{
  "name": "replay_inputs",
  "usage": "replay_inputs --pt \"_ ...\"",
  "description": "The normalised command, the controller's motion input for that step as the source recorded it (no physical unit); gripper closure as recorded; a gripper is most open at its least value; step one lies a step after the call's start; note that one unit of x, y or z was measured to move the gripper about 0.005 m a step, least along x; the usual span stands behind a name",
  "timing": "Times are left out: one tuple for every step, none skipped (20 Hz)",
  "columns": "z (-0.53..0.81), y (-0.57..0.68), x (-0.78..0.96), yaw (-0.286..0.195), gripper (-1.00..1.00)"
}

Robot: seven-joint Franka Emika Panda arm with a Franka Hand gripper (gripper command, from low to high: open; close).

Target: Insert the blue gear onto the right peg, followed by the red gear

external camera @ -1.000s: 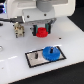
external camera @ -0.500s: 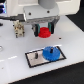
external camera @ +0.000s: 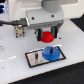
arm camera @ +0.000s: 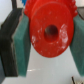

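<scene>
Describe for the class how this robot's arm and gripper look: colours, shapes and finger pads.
The arm is bulky and pale grey-white with rounded casings. Its gripper has two dark fingers. In the wrist view each finger carries a flat, rectangular teal-green pad on a black backing. A black cable runs into the arm; no markings can be made out.

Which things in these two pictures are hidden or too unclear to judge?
- Right peg: all but its top hidden in the exterior view by the blue gear sitting on the plate.
- Blue gear and plate: mostly outside the wrist view; the red gear fills it.
- Slimmer pin: too small and blurred in the exterior view.
- Gripper fingertips: cut off by the wrist view's edges.
</scene>
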Motion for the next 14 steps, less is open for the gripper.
replay_inputs --pt "0.04 0.07 0.50 0.000 1.00" --pt "0.01 0.08 0.43 0.000 1.00" --pt "0.00 0.07 0.37 0.000 1.00" --pt "-0.01 0.06 0.34 0.000 1.00" --pt "-0.03 0.04 0.28 0.000 1.00" --pt "-0.02 0.06 0.27 0.000 1.00" --pt "-0.02 0.06 0.30 0.000 1.00" --pt "-0.02 0.07 0.31 0.000 1.00" --pt "-0.03 0.09 0.32 0.000 1.00" --pt "-0.03 0.10 0.31 0.000 1.00" --pt "-0.03 0.09 0.31 0.000 1.00" --pt "-0.04 0.09 0.31 0.000 1.00" --pt "-0.04 0.08 0.32 0.000 1.00" --pt "-0.03 0.08 0.33 0.000 1.00"
